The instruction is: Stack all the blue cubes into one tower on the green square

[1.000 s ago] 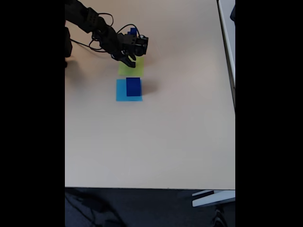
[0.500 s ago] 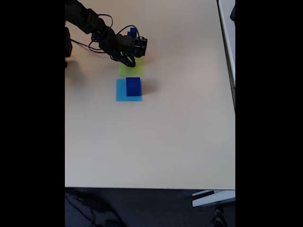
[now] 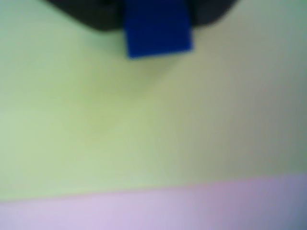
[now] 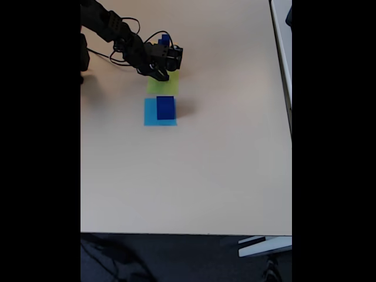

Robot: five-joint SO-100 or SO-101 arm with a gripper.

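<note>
I am holding a small blue cube [image 3: 157,29] clamped in the gripper [image 4: 161,74] directly over the green square [image 3: 120,120] near the table's [image 4: 205,176] far left corner, seemingly just above the paper, though blur hides any gap.

large blue cube [image 4: 165,107]: upright on light-blue square | green square [image 4: 163,86]: flat, just beyond | small blue cube [image 3: 157,28]: over green

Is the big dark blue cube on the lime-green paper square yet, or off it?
Off it. In the fixed view the large dark blue cube sits on the light-blue paper square, beside the lime-green paper square.
</note>
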